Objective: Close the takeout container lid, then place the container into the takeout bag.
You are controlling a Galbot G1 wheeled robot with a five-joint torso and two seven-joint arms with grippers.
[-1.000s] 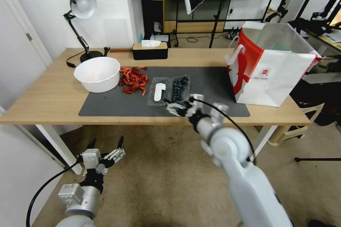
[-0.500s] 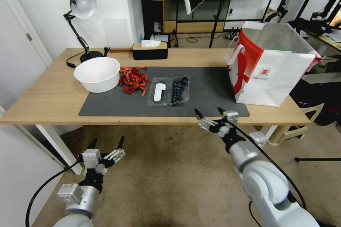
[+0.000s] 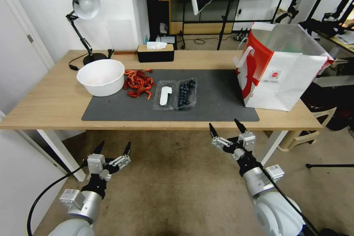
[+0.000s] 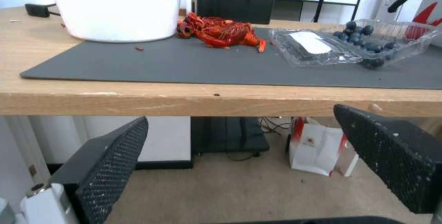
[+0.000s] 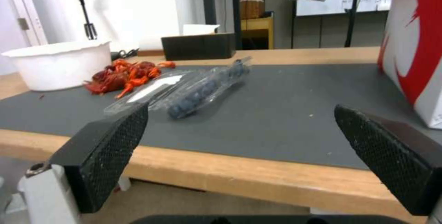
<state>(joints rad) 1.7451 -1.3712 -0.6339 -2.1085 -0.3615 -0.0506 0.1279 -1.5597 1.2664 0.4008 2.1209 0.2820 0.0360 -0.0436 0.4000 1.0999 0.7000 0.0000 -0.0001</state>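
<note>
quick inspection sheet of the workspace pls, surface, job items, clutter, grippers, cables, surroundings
surface: wooden table with a dark grey mat on it.
job's things: takeout container lies open on the mat, blueberries in one half; lid flat beside it, sticker up; takeout bag upright at the mat's right end, mouth open.
clutter: white bowl, red crayfish pile, tissue box, desk lamp.
grippers: left gripper and right gripper both open, empty, in front of the table's front edge.
cables: black cable along each arm; lamp cord on the table.
surroundings: stands and cords on the floor behind.
</note>
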